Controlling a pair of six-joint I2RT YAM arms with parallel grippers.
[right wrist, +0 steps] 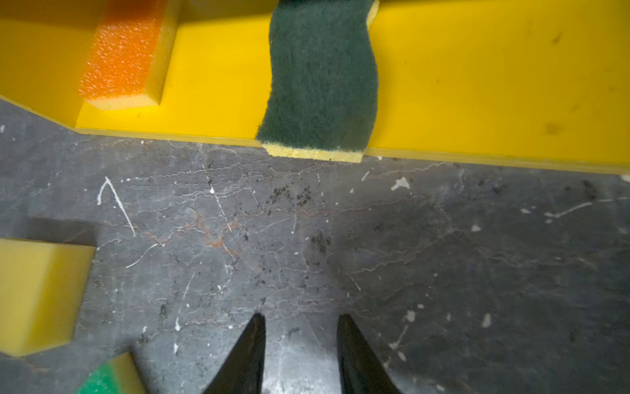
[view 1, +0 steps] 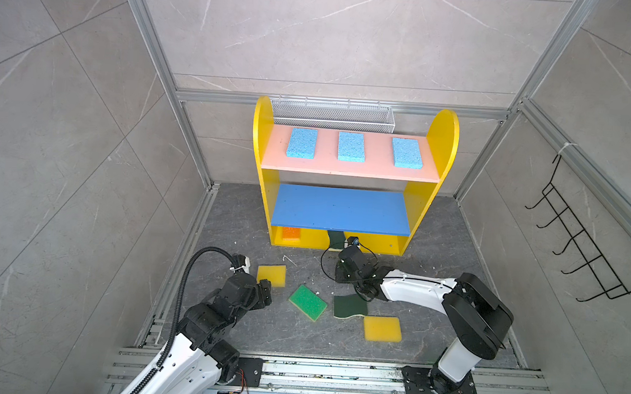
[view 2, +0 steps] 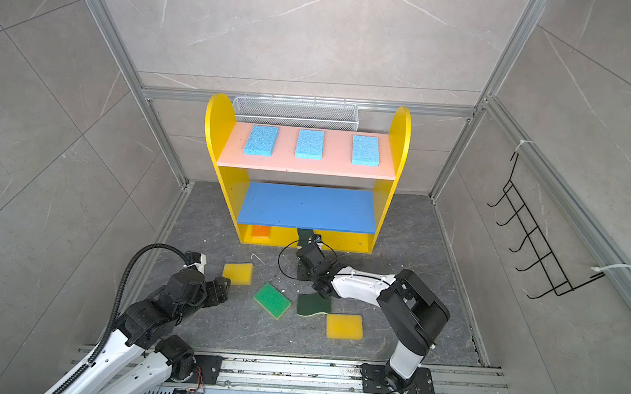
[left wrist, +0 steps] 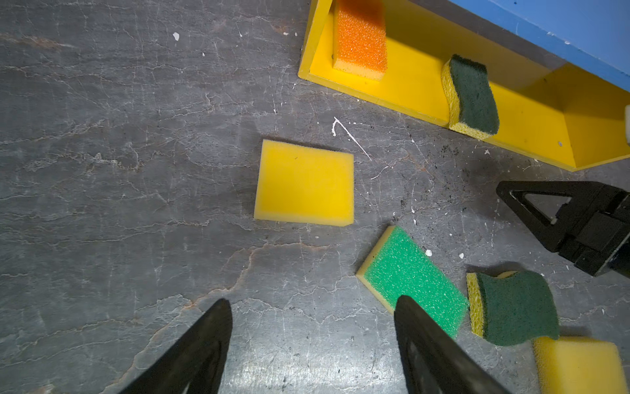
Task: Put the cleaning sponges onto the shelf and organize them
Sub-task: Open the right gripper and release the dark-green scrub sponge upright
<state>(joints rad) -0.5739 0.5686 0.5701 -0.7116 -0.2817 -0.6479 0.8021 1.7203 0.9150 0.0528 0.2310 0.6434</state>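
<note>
Blue sponges [view 1: 351, 146], three in a row, line the shelf's [view 1: 445, 138] pink top in both top views; a yellow sponge [view 1: 271, 275], green sponge [view 1: 308, 302], scourer [view 1: 349, 306] and second yellow [view 1: 382, 329] lie on the floor [view 1: 290, 339]. Left wrist: left gripper [left wrist: 312, 300] gapes, empty, above bare floor. Right wrist: right gripper [right wrist: 300, 315] parted, empty; second scourer [right wrist: 320, 78] juts past the bottom tier's front edge, orange sponge [right wrist: 122, 58] set back.

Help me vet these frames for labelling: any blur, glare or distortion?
Both top views: sharp, evenly lit, wide-angle lens splays the aluminium frame. Left wrist view: crisp, glare on the floor. Right wrist view: soft, the yellow sponge smeared.
</note>
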